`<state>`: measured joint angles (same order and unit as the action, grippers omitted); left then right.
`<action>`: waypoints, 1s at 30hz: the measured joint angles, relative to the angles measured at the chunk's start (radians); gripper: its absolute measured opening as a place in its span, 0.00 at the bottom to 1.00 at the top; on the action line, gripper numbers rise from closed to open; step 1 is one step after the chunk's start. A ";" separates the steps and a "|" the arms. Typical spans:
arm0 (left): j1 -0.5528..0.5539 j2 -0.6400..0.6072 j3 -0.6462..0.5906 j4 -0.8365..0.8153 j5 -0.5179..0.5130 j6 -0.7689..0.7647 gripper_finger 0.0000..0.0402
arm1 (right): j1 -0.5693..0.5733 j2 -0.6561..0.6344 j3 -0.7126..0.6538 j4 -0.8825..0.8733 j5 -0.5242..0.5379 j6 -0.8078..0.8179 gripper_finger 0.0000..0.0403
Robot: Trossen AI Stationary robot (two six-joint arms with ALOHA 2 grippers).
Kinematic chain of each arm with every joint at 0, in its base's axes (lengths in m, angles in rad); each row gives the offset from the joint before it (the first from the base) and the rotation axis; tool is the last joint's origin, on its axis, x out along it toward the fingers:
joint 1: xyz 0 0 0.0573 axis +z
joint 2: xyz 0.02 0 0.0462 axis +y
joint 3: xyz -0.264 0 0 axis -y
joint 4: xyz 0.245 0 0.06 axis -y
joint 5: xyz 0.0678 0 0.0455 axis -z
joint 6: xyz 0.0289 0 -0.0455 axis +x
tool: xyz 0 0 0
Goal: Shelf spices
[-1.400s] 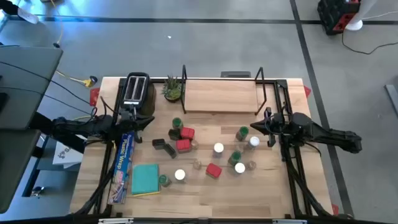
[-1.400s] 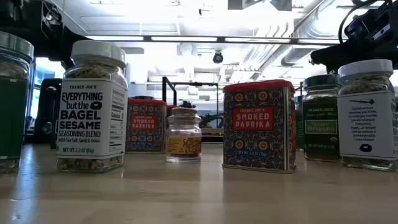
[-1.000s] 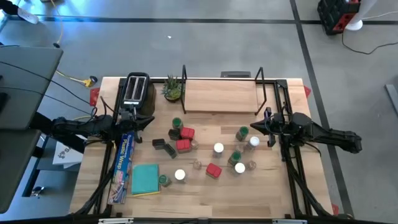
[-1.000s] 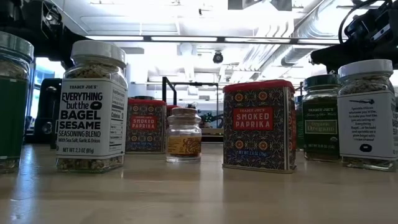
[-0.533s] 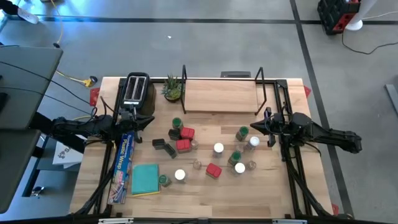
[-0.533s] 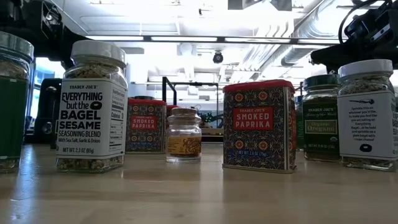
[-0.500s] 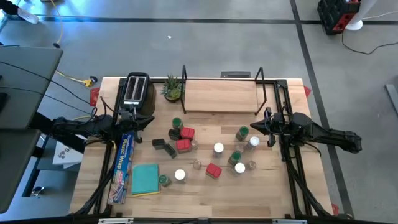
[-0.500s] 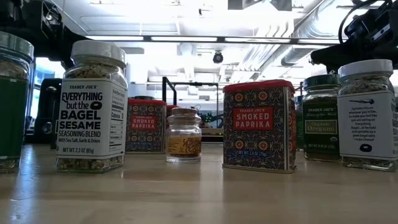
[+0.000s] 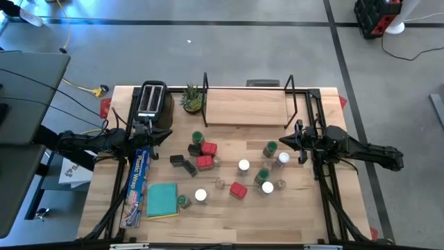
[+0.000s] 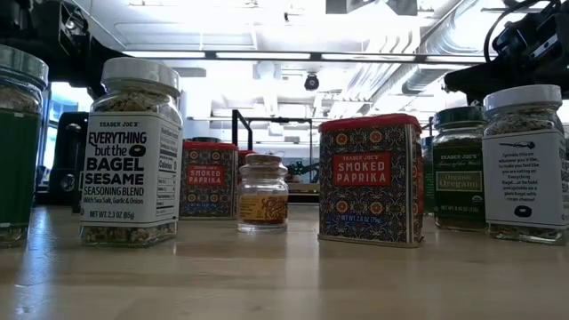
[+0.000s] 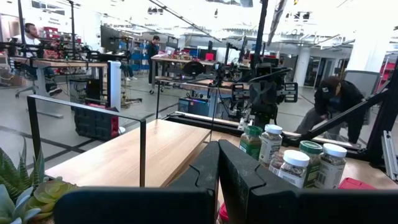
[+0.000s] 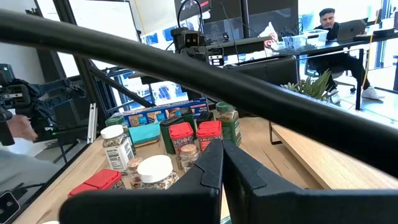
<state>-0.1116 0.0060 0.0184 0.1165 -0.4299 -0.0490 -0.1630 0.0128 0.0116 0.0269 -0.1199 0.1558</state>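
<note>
The spices stand scattered on the table's middle: green-lidded jars [image 9: 198, 137], white-lidded jars [image 9: 243, 165], red tins [image 9: 204, 162], dark tins [image 9: 182, 163] and tiny clear jars [image 9: 220, 183]. The low view shows a sesame blend jar [image 10: 131, 151] and a smoked paprika tin [image 10: 370, 178] up close. The shelf [image 9: 246, 105], a light-wood plank on black frame ends, stands bare at the far middle. My left gripper [image 9: 168, 135] hovers shut at the table's left, near the toaster. My right gripper [image 9: 282, 142] hovers shut at the right, beside a green-lidded jar [image 9: 270, 147]. Neither holds anything.
A black toaster [image 9: 151, 101] and a potted plant [image 9: 192, 99] stand left of the shelf. A teal pad [image 9: 162, 200] and a long blue box [image 9: 139, 184] lie near the left front. People show in the room beyond the table [image 11: 339, 99].
</note>
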 joint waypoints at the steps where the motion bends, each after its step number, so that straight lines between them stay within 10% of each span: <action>1: 0.000 0.000 0.000 0.000 0.000 0.000 0.02 | 0.000 0.000 0.000 0.000 0.000 0.000 0.00; 19: -0.005 0.000 0.000 0.018 0.022 -0.543 0.02 | 0.000 0.000 0.000 0.000 0.000 0.000 0.00; 24: -0.061 0.000 0.000 0.161 0.155 -0.461 0.02 | 0.000 0.000 0.000 0.000 0.000 0.000 0.00; 30: -0.152 0.027 0.020 0.242 0.047 -0.316 0.02 | 0.000 0.000 0.000 0.000 0.000 0.000 0.00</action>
<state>-0.2631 0.0332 0.0381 0.3587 -0.3832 -0.3652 -0.1630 0.0128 0.0116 0.0265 -0.1197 0.1555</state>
